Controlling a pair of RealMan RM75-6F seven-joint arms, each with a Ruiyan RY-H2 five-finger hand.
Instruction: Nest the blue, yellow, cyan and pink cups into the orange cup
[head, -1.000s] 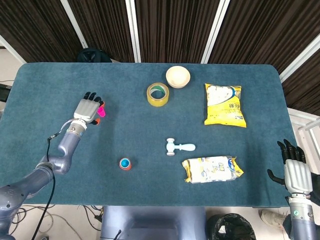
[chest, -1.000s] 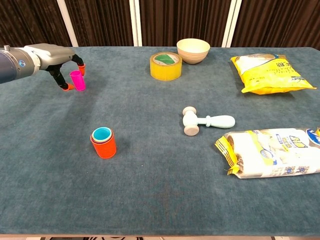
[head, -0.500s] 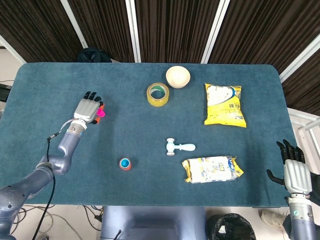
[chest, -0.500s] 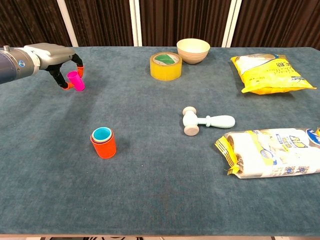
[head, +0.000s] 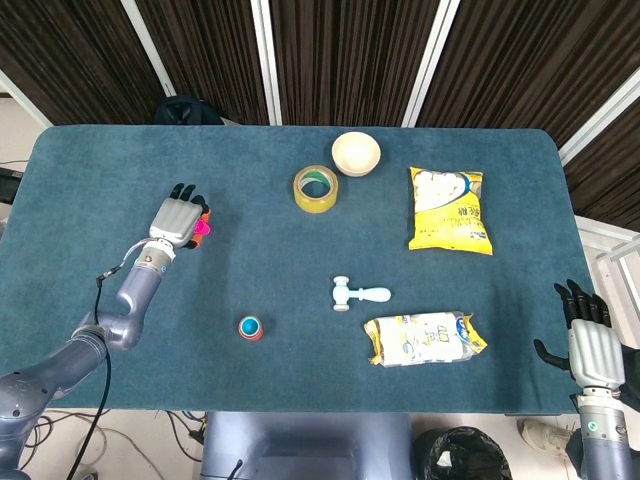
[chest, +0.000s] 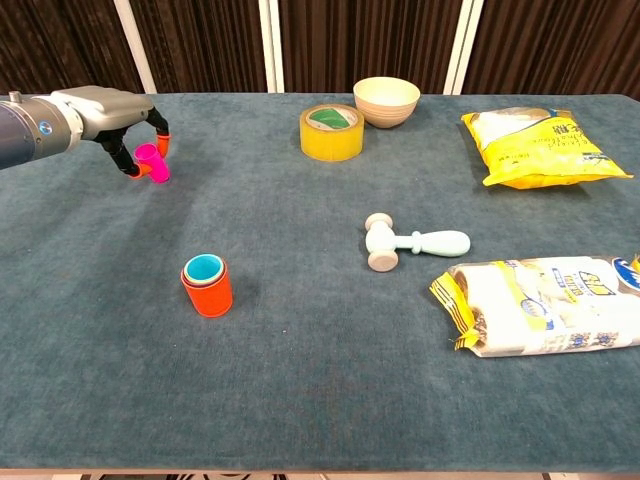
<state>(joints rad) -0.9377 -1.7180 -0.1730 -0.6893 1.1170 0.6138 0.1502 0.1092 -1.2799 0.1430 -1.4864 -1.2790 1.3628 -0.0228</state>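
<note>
The orange cup (chest: 208, 290) stands on the near left of the table, with other cups nested in it; the innermost one that shows is cyan (chest: 203, 267). From above, this stack (head: 250, 327) is a small orange ring with a blue-cyan centre. Far left, my left hand (chest: 112, 112) grips the pink cup (chest: 152, 162) between its fingertips, and the cup leans over. In the head view the left hand (head: 177, 220) hides part of the pink cup (head: 203, 228). My right hand (head: 590, 342) hangs off the table's right edge, fingers apart and holding nothing.
A roll of yellow tape (chest: 331, 131) and a cream bowl (chest: 386, 100) stand at the back centre. A yellow snack bag (chest: 540, 146) lies back right. A small toy hammer (chest: 410, 242) lies mid-table, with a packet of goods (chest: 545, 305) to its right.
The left hand's fingers have closed around the pink cup. The cup has tipped from upright to leaning and shifted slightly left. The right hand has not moved.
</note>
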